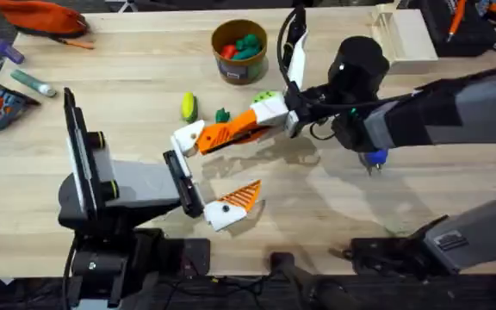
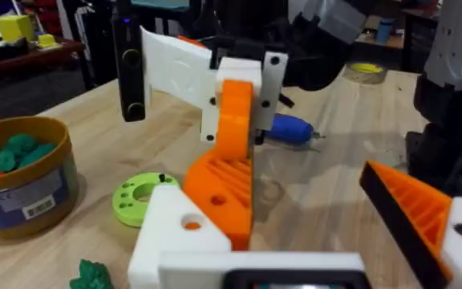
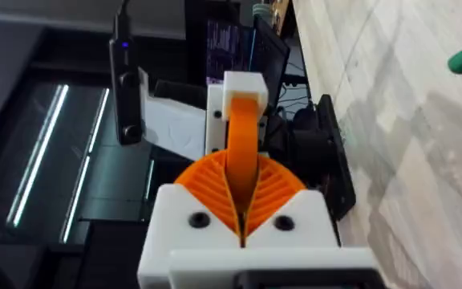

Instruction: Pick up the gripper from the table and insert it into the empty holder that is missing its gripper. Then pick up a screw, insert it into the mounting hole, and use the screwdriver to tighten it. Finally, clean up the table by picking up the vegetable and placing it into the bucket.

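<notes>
Two robot arms meet over the middle of a pale wood desk (image 1: 334, 194). The right gripper (image 1: 222, 135) reaches in from the right, its two orange ribbed fingers (image 3: 239, 189) pressed together on a small orange fingertip piece (image 3: 243, 136), the gripper of the task, which stands out beyond their tips. That piece sits against the white holder (image 1: 188, 138) on the left gripper (image 1: 209, 176), whose two mounts stand well apart: the holder on one side, a white mount carrying an orange ribbed tip (image 1: 241, 198) on the other, nothing clamped between them. In the left wrist view the orange piece (image 2: 235, 120) runs upright along the white mount (image 2: 179, 229), with the right arm's white bracket just behind it.

Just beyond the right fingers lie a small green vegetable (image 1: 222, 114) and a yellow one (image 1: 189, 107), side by side on the desk. A flat green disc with holes (image 2: 141, 197) rests close to the fingers as well. Farther off stands the tan bucket (image 1: 261, 69), with green and red toy pieces inside it. The blue screwdriver (image 2: 291, 128) lies on the desk behind the joined fingers, partly hidden under the right arm in the overhead view (image 1: 375, 158).
</notes>
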You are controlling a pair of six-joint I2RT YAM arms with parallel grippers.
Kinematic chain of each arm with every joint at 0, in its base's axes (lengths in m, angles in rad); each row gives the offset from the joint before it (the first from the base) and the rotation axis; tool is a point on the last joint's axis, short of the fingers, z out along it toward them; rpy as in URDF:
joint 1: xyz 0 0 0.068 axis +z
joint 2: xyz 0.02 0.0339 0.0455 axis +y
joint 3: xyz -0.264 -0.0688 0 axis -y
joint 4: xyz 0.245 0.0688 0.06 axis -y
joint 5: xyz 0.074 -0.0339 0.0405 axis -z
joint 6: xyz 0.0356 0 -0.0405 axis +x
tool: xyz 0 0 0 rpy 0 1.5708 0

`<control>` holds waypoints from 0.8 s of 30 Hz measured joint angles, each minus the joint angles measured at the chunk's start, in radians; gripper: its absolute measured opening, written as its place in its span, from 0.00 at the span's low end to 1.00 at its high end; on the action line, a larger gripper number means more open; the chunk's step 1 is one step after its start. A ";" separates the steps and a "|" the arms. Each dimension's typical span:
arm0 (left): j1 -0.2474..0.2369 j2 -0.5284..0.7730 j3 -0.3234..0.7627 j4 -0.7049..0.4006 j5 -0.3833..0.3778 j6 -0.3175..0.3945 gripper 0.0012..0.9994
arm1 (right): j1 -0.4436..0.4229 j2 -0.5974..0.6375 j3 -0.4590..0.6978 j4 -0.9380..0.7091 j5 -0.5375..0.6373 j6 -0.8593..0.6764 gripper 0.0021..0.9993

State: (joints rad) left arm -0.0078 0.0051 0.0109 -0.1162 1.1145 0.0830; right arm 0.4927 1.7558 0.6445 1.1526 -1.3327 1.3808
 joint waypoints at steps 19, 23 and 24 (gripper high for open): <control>0.000 0.000 0.000 0.000 -0.006 0.003 0.99 | 0.018 0.092 0.111 -0.021 -0.040 0.011 0.01; 0.000 0.000 0.000 0.000 -0.003 0.000 0.99 | 0.031 0.097 0.116 -0.022 -0.042 0.011 0.01; 0.000 0.000 0.000 0.000 -0.003 0.000 0.99 | 0.034 0.097 0.117 -0.022 -0.042 0.011 0.01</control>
State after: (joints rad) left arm -0.0078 0.0051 0.0109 -0.1162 1.1114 0.0826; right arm 0.5269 1.8526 0.7619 1.1306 -1.3746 1.3918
